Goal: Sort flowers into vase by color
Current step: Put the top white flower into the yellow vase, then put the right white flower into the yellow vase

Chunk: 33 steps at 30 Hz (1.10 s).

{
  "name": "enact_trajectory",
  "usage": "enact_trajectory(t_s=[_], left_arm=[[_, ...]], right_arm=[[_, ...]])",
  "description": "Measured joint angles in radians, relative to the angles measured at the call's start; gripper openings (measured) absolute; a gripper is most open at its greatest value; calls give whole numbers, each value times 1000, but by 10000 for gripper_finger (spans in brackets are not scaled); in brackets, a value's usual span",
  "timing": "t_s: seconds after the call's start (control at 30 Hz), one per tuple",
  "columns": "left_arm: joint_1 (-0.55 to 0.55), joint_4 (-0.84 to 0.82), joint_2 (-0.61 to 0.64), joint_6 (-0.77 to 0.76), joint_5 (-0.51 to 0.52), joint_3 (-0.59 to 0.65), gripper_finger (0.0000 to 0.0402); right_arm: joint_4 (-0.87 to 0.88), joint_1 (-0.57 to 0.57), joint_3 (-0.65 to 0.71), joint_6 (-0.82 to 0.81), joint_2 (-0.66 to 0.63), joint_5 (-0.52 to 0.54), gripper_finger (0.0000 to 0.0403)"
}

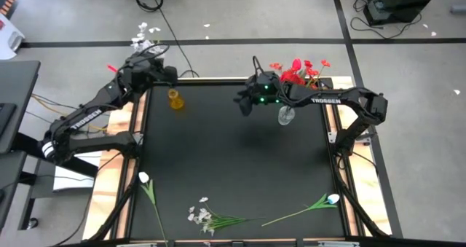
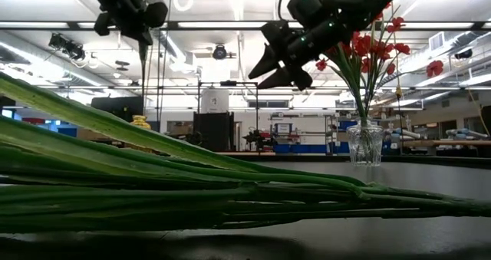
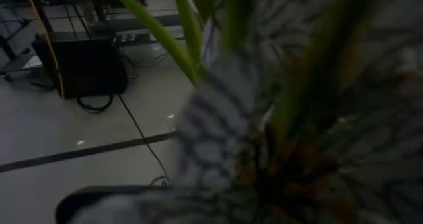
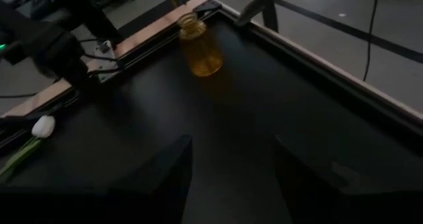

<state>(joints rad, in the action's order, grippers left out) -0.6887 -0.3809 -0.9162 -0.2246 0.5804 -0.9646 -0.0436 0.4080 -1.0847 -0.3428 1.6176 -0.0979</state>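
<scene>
The right gripper [image 1: 244, 105] hangs with its jaws spread wide and nothing between them, above the far middle of the black table [image 1: 233, 167], just left of the clear glass vase [image 1: 286, 116] holding the red flowers [image 1: 298, 72]. The left gripper [image 1: 149, 52] is raised at the far left corner beyond the amber vase [image 1: 175, 100], clamped on a white flower sprig [image 1: 142, 37]. Along the near edge lie a white tulip [image 1: 144, 178] at left, a white blossom sprig [image 1: 204, 218] in the middle, and another white tulip [image 1: 331, 199] at right.
</scene>
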Motion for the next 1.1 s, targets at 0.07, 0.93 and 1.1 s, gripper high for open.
enact_trajectory(t_s=[0.07,0.93,1.1], left_arm=[[0,-9,-5,-7,-1,13,9],[-34,199,0,-143,78,349,85],[-53,267,0,-117,77,349,152]], right_arm=[[0,13,0,1,0,-14,214],[-46,-100,0,215,-58,-46,214],[-45,-134,0,284,-109,29,214]])
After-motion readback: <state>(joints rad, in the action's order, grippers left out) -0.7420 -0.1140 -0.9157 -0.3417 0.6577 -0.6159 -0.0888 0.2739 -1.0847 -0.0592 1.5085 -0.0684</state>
